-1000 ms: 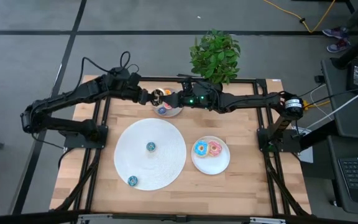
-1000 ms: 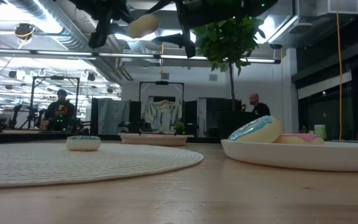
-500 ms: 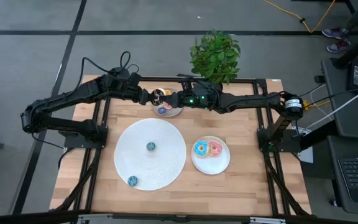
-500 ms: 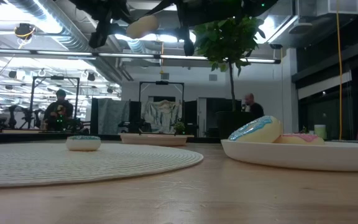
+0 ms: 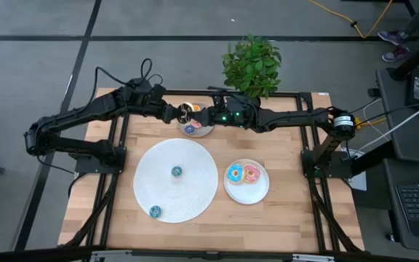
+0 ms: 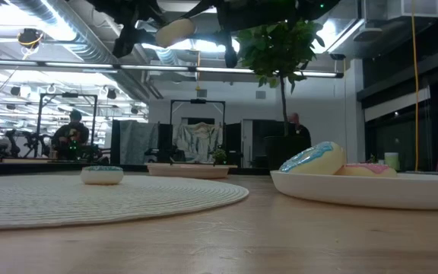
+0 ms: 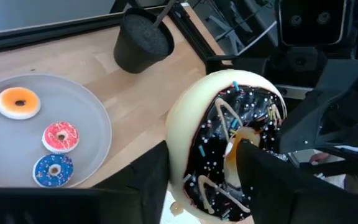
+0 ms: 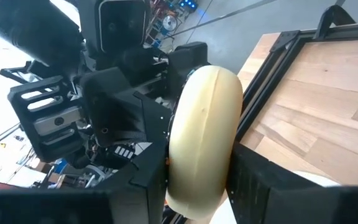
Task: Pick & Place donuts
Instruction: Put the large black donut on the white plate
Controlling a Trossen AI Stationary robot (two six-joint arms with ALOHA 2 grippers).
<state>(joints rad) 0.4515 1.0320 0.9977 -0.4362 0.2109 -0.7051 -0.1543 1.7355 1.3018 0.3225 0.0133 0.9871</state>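
A chocolate-brown donut point(image 5: 186, 110) with sprinkles and a cream underside is held in the air over the grey plate point(image 5: 204, 132) at the table's far edge. My left gripper point(image 5: 177, 113) comes at it from the left and my right gripper point(image 5: 202, 116) from the right; only the right is shut on it. The grey plate point(image 7: 98, 134) holds small orange point(image 7: 18, 102), red-pink point(image 7: 61, 135) and dark blue point(image 7: 53, 169) donuts. A blue point(image 5: 234, 174) and a pink donut point(image 5: 252, 173) lie on a white plate point(image 5: 247, 193). My left gripper is letting go of the chocolate donut point(image 7: 229, 143) with its iced face toward the wrist. One finger point(image 7: 148, 180) is at the outer rim point(image 7: 176, 155) and the other point(image 7: 260, 174) stands at the hole. It comes level from the table's left. The donut is lifted clear, on edge. My right gripper has the same donut point(image 8: 204, 137) edge-on between its two fingers, one finger point(image 8: 148, 180) on each flat side, at the rim's lower part point(image 8: 194, 186). It comes level from the table's right. The donut stands on edge, clear of the plate.
A large white disc point(image 5: 195, 182) lies mid-table with two small teal donuts point(image 5: 176, 172) point(image 5: 155, 212) on it. A potted plant point(image 5: 252, 65) stands at the far edge behind the grippers. Bare wood shows along the near edge. People show in the room beyond.
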